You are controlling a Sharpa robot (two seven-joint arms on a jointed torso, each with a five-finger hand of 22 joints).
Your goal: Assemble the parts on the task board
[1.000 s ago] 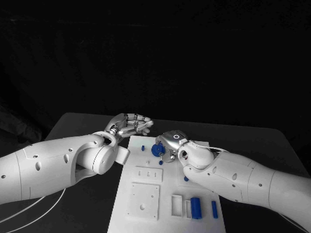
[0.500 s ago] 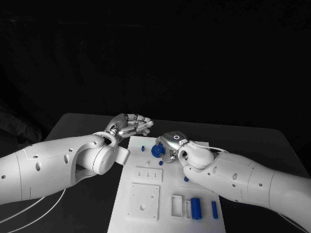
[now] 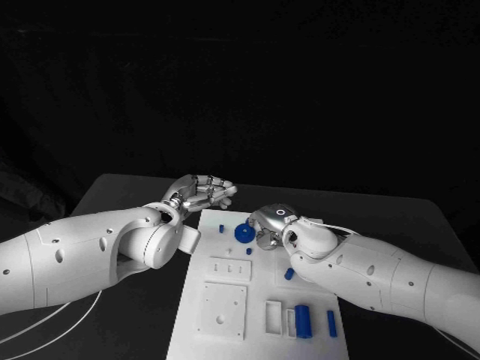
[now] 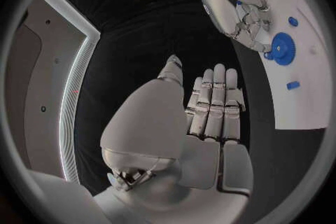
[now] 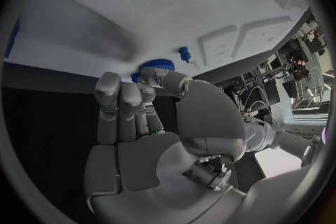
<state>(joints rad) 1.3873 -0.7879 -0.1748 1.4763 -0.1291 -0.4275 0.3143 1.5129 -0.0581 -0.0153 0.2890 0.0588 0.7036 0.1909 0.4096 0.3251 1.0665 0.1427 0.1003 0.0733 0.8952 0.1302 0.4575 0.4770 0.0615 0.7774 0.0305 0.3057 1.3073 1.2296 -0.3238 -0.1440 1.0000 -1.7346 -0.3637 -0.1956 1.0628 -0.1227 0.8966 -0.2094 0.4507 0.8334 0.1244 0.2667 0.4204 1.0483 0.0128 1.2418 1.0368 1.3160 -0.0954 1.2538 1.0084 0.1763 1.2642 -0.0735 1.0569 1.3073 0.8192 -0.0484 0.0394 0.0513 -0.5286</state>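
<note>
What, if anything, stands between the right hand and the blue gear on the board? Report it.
Nothing visible. The right hand is already at the blue gear on the task board, its fingers at the gear's rim. The left hand hangs beside the board's far corner, clear of them.

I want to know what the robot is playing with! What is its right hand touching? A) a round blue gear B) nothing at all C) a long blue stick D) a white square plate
A: the right hand has its fingers against the round blue gear on the task board, as the left wrist view shows best.
</note>
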